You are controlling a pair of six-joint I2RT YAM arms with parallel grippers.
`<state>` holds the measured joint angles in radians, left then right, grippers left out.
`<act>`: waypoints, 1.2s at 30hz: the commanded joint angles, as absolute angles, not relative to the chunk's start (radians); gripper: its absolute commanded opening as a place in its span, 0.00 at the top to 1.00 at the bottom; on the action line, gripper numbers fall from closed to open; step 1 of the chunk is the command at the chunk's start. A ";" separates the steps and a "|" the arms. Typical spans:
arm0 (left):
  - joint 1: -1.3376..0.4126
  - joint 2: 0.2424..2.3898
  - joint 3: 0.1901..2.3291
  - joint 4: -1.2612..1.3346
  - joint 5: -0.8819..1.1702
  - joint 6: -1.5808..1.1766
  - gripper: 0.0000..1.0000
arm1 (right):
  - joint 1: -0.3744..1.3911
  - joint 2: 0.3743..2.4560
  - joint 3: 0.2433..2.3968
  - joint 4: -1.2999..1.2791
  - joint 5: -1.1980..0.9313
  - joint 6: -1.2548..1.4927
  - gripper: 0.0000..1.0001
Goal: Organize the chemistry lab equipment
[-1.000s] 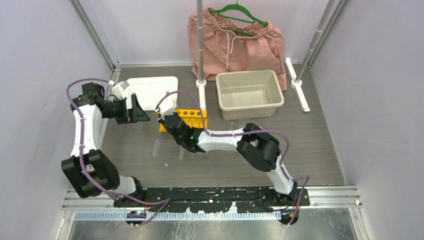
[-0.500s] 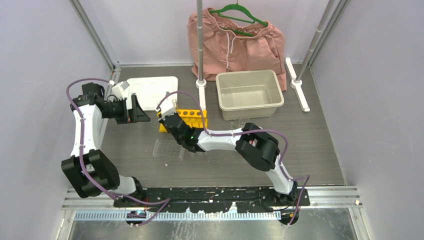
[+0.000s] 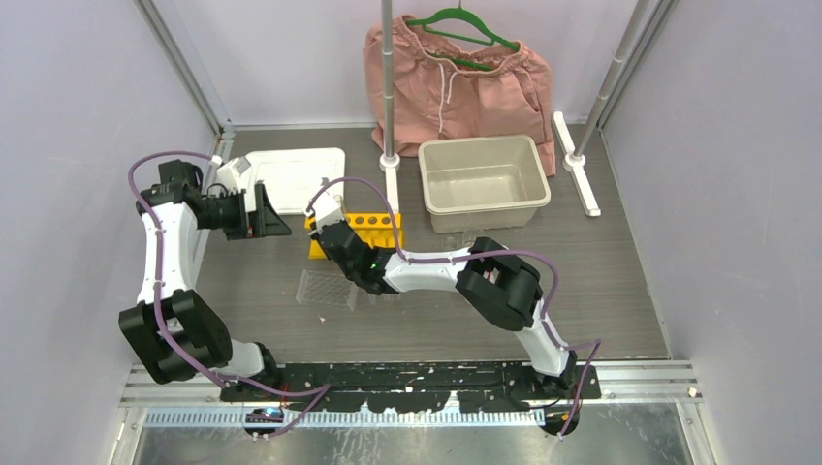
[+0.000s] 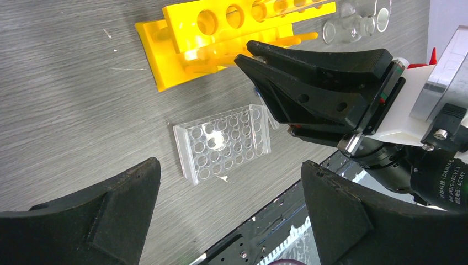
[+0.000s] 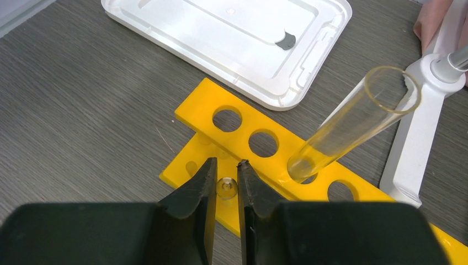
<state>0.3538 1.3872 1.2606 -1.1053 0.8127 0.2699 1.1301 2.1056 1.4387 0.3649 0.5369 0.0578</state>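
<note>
The grey table [image 3: 630, 291] holds everything. At its back hang pink shorts [image 3: 456, 87], and just in front of them sits a beige bin [image 3: 480, 145]. To the bin's left lies a flat white tray [image 3: 291, 174].

Just in front of that tray lies the yellow rack [image 3: 383, 237], a strip with a row of round holes. One long clear tube [image 5: 353, 124] leans tilted in one of those holes. Nearer the arms, apart from the rack, lies the clear tray [image 4: 223, 143] with rows of small round wells. A few small beakers [image 4: 359, 19] stand close together past the rack's far end (only the left wrist view shows them well).

The left claw [image 4: 229, 165] hangs to the left of the rack, with its fingers spread wide apart. The right claw [image 5: 226, 163] is over the rack's left corner, with its fingers pinched on a small tube [image 5: 225, 187]. The tube is seen end-on, and whether it touches the rack cannot be told.
</note>
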 commanded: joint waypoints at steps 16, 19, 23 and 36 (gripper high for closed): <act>0.360 1.353 1.318 -1.119 0.850 0.279 0.02 | 1.142 1.940 1.441 0.278 0.490 0.165 0.55; 0.361 1.350 1.319 -1.125 0.848 0.284 0.02 | 1.151 1.865 1.417 0.207 0.466 0.225 0.57; 0.362 1.345 1.320 -1.132 0.846 0.293 0.02 | 1.160 1.736 1.344 0.064 0.448 0.338 0.64; 0.361 1.320 1.318 -1.142 0.848 0.304 0.01 | 1.092 1.637 1.156 -0.379 0.473 0.645 0.74</act>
<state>0.3538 1.3586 1.2869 -1.1286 0.8158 0.2802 1.1378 1.6150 1.1751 -0.2630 0.5129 0.5240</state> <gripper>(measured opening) 0.984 0.258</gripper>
